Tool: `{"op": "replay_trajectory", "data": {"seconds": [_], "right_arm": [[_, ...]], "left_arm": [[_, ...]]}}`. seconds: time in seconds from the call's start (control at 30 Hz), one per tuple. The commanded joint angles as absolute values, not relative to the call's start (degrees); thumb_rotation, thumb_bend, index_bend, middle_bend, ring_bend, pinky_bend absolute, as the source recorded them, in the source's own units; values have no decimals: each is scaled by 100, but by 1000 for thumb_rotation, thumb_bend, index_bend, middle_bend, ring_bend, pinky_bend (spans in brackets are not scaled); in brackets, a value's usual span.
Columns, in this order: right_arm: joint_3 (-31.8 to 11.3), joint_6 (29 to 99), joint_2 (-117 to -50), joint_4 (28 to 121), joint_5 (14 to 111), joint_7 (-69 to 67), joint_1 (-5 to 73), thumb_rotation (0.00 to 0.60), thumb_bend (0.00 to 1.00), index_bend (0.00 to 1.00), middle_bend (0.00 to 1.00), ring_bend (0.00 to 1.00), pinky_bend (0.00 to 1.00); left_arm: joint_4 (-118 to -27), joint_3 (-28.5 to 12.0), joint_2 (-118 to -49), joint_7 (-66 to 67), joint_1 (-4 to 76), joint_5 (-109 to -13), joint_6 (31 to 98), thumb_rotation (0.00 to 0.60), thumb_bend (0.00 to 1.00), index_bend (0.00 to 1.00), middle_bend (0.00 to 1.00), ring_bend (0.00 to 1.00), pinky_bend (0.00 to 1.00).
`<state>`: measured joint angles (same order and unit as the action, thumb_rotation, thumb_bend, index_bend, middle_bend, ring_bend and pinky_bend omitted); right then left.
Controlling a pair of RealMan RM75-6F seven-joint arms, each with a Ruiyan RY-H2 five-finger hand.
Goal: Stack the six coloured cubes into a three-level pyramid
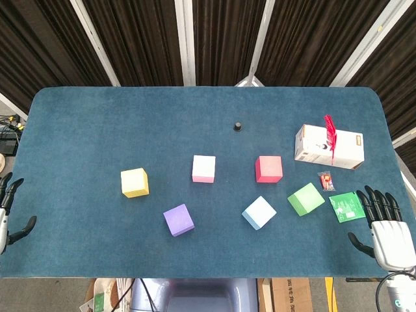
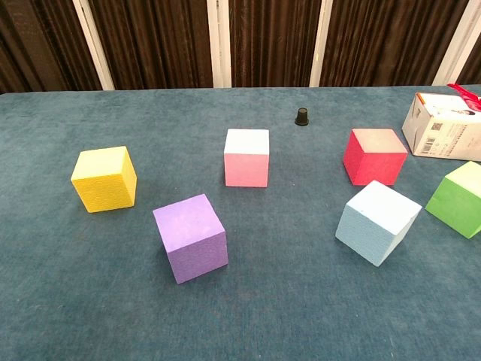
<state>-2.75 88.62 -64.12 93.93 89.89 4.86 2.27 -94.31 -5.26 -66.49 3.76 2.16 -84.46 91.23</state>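
Covering most of both views, the blue tabletop (image 1: 84, 123) is carrying all six cubes singly, none stacked. Taking the pink cube (image 1: 203, 168) as landmark: the white box (image 1: 328, 146) is sitting far right, the red cube (image 1: 268, 169) right, yellow cube (image 1: 134, 182) left, purple cube (image 1: 178, 219), pale blue cube (image 1: 259, 212) and green cube (image 1: 305, 199) nearer the robot. The right hand (image 1: 383, 227) is hovering spread and holding nothing at the near edge; the left hand (image 1: 10, 211), likewise spread, is being cut off by the frame.

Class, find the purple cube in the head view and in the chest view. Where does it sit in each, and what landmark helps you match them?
Head view: purple cube, lower middle-left, nearest the front edge.
Chest view: purple cube, lower left of centre, largest in frame.
Shared landmark: yellow cube, up-left of it in both.
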Motion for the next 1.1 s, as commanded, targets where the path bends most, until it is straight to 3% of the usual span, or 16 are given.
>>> {"op": "replay_trajectory", "data": {"seconds": [0.03, 0.7, 1.1], "right_arm": [[-278, 8858, -6411, 9396, 8981, 484, 227, 600, 241, 35, 15, 0, 0], [-186, 8633, -6315, 9492, 9055, 45, 315, 600, 242, 35, 15, 0, 0], [-818, 6906, -5452, 10966, 8041, 67, 1446, 600, 242, 35, 15, 0, 0]], "left_arm": [[-9441, -533, -6633, 349, 212, -8437, 9125, 600, 363, 117, 0, 0, 0], [-9477, -533, -6532, 220, 182, -8455, 9160, 600, 363, 116, 0, 0, 0], [-9430, -577, -6556, 292, 213, -8349, 9096, 600, 363, 117, 0, 0, 0]]}}
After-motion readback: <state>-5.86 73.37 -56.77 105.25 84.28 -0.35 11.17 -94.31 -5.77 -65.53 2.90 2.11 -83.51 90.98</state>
